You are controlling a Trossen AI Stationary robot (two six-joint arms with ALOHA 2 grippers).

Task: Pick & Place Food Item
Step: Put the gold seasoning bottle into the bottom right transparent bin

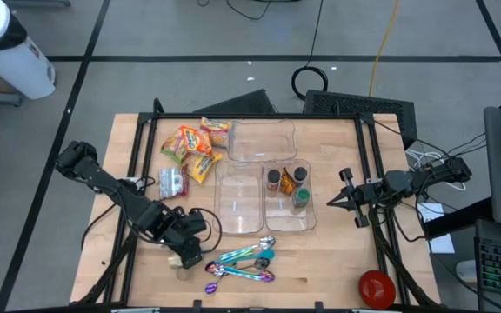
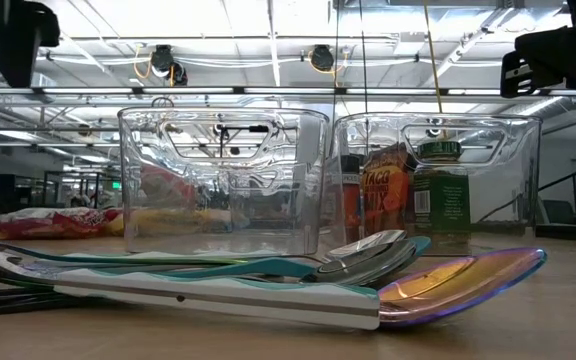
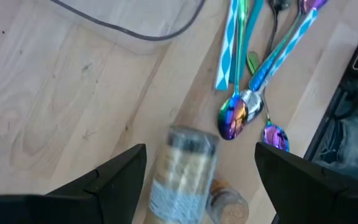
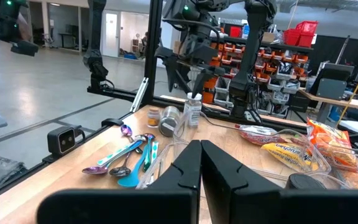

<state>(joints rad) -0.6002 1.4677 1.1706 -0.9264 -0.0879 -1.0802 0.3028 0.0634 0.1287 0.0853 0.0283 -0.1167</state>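
A small spice jar [image 3: 182, 168] lay on its side on the worktop [image 1: 337, 278], near the front edge beside the iridescent spoons [image 1: 242, 265]. The left pincer [image 3: 194, 171] hovered above it, fingers spread wide (gripping nothing). The right pincer [image 4: 199, 163] was closed, empty, by the clear bins [image 1: 263, 196].

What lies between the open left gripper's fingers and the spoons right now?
In the left wrist view, a spice jar lies on its side between the left gripper and the spoons; to its left, bare wood.

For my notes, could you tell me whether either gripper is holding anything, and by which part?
Nothing is held. The left gripper hangs open over a lying spice jar; the right gripper is shut on nothing.
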